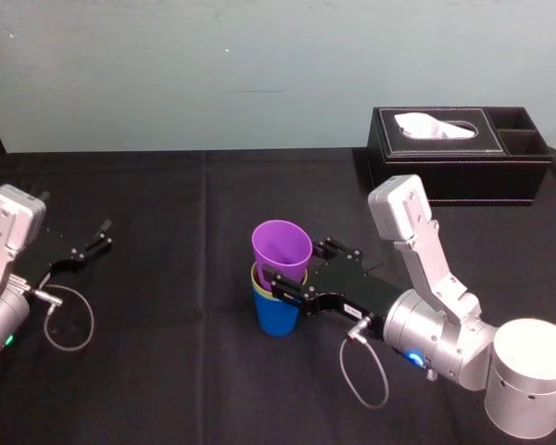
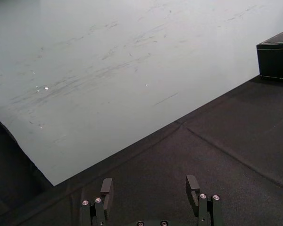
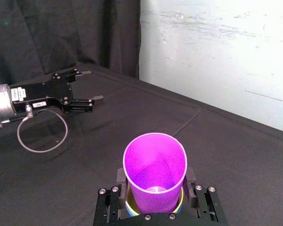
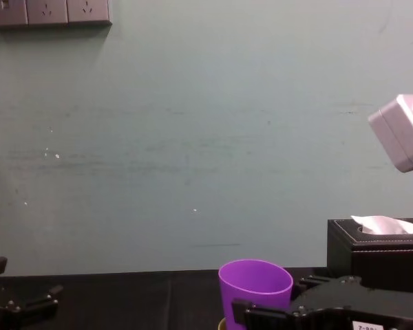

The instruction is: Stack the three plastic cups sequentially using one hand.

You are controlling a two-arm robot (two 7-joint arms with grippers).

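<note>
Right gripper (image 1: pixel 296 264) clasps the tilted purple cup (image 1: pixel 281 246), only partly inside the yellow-green cup (image 1: pixel 255 276) and blue cup (image 1: pixel 276 316).

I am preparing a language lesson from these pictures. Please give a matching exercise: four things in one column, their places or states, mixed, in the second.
1 purple cup
2 blue cup
3 yellow-green cup
4 left gripper

A bottom of stack
B open, far left of the cups
C top of stack, in the right gripper
D middle of stack, only rim showing

Pairs: 1-C, 2-A, 3-D, 4-B
</note>
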